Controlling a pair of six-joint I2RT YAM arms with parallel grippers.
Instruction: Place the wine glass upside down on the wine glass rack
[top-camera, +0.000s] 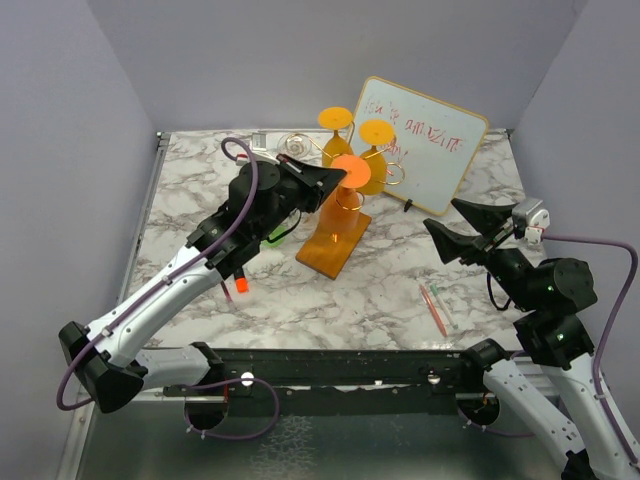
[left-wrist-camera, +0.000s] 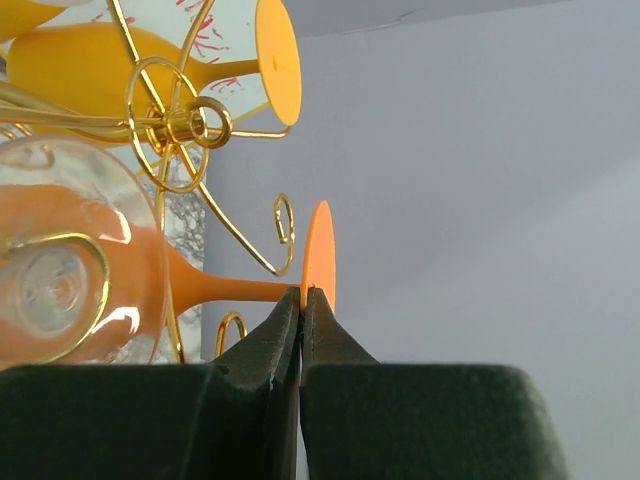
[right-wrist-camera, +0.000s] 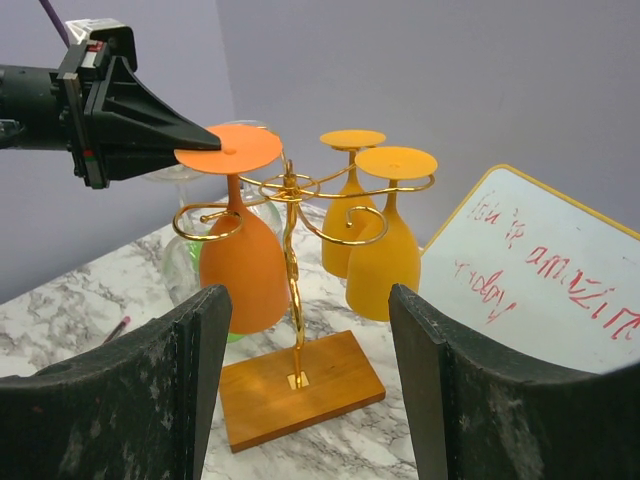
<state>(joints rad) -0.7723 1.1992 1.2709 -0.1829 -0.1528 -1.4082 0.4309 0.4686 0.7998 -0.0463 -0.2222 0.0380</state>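
Left wrist view puts us right at the left pincer: its jaws are nearly closed, nipping the thin edge of the wine glass at its flat orange foot. We judge that grip is chosen because the foot is the one part that stands free above the wire, so the fingers stay out of the curls. The glass is upside down, foot up and bowl down, with its stem inside one curled arm of the rack, just beside the middle post. We cannot tell whether its weight is already borne from below or only by the pinch.

Two yellow glasses sit the same way at other arms, which shows the intended pose. The right pincer gapes wide and empty, well back near the whiteboard, probably to stay clear of the rack.
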